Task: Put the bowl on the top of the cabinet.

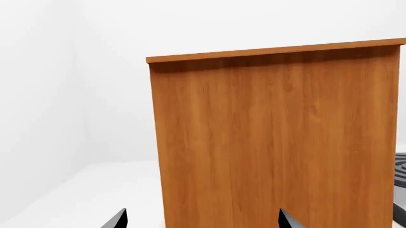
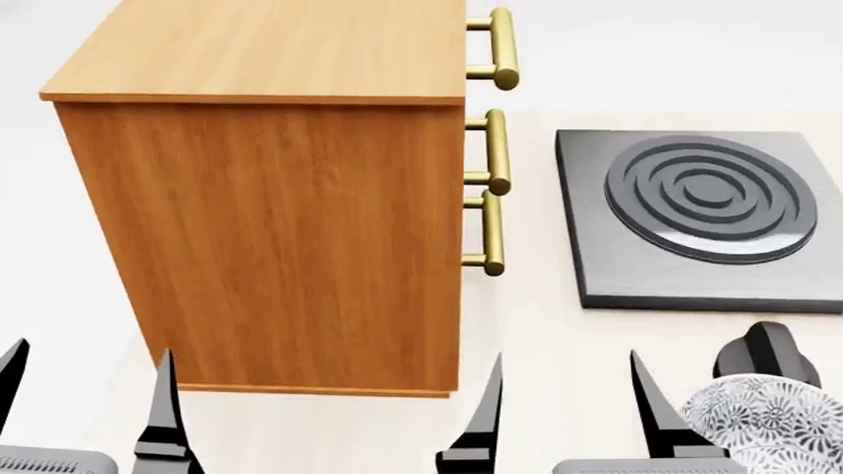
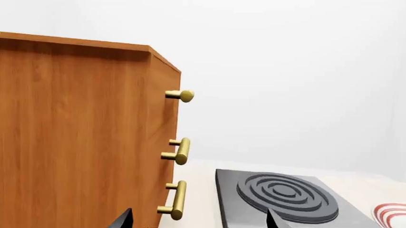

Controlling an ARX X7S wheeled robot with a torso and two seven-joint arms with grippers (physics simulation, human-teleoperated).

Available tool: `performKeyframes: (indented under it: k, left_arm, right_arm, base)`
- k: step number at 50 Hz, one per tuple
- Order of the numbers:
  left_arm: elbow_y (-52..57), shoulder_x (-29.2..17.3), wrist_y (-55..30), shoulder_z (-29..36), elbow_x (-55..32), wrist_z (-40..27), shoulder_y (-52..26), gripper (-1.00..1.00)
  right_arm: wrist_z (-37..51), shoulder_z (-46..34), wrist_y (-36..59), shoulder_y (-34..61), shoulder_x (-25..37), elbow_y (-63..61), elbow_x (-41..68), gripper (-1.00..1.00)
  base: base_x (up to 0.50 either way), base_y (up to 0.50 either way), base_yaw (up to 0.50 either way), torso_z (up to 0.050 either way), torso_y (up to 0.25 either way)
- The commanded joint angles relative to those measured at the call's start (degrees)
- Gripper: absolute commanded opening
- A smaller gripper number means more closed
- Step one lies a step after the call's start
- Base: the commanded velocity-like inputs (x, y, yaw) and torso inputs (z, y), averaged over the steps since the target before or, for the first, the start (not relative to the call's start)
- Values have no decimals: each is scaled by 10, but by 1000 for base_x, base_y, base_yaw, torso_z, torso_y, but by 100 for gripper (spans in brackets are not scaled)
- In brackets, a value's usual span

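White walls, pale counter. Cabinet fills upper left of head view; bowl sits lower right, just beside my right gripper. Risk, as I judge it: a rim grasp slipping, or the bowl clipping the cabinet edge while lifting. Both grippers, left included, gape wide, holding nothing.

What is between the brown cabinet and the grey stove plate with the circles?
Only the cabinet's three brass handles stick out toward the stove plate; past them is bare pale tabletop. The head view shows it best.
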Motion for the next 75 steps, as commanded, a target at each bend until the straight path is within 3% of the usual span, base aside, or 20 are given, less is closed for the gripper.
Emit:
performKeyframes:
  k: [1,34,43,47,59,66,75]
  left_arm:
    - [-1,-3,3,2,-2,-3,1,100]
    - [-5,-9,8,8,-10,-10,0,100]
    - [-17,-10,17,6,-14,-9,-1,100]
    - [-22,-8,19,10,-14,-8,-4,100]
    - [-16,-10,12,13,-16,-13,-8,100]
    - [-26,-9,15,16,-17,-13,-11,100]
    - [-32,-11,17,17,-16,-17,-9,100]
  right_arm:
    - [5,-6,0,-1,3,1,-5,100]
    - [73,-4,38,-5,3,-5,-60,100]
    - [73,12,141,3,31,-68,-67,100]
    - [61,33,247,3,54,-130,-52,100]
    - [33,58,322,-27,89,-190,-23,100]
    - [17,38,425,-43,135,-269,-28,100]
    - [33,14,459,-59,170,-276,-59,100]
  base:
    - [0,0,0,0,0]
    - [83,5,0,0,0]
    - [0,0,0,0,0]
    - [0,0,0,0,0]
    - [0,0,0,0,0]
    - [0,0,0,0,0]
    - [0,0,0,0,0]
